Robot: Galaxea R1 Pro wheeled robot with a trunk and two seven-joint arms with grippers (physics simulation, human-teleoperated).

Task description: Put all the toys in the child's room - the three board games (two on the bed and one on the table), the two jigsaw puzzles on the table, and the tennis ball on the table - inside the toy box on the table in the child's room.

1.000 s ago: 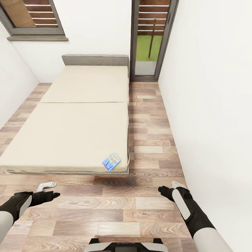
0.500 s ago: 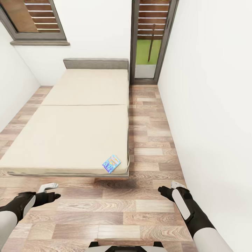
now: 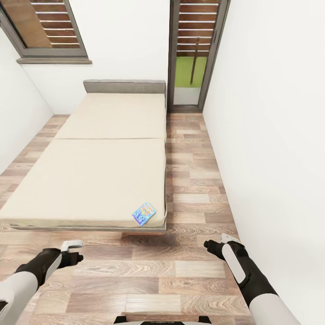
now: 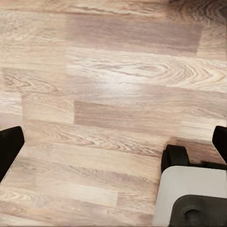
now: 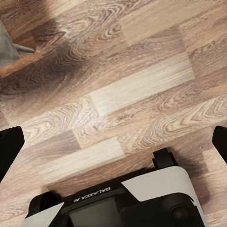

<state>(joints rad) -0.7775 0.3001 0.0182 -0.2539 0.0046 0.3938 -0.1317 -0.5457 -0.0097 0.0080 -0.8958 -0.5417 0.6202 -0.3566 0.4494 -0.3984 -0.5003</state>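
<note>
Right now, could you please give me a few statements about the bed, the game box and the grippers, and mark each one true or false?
1. A small blue board game lies on the bed near its front corner. True.
2. The left gripper is holding the board game. False: it hangs over the wooden floor, open and empty.
3. The right gripper is open with nothing between its fingers. True.
4. Two game boxes lie on the mattress. False: just one is there.
5. The board game has fallen onto the floor. False: it rests on the mattress.
</note>
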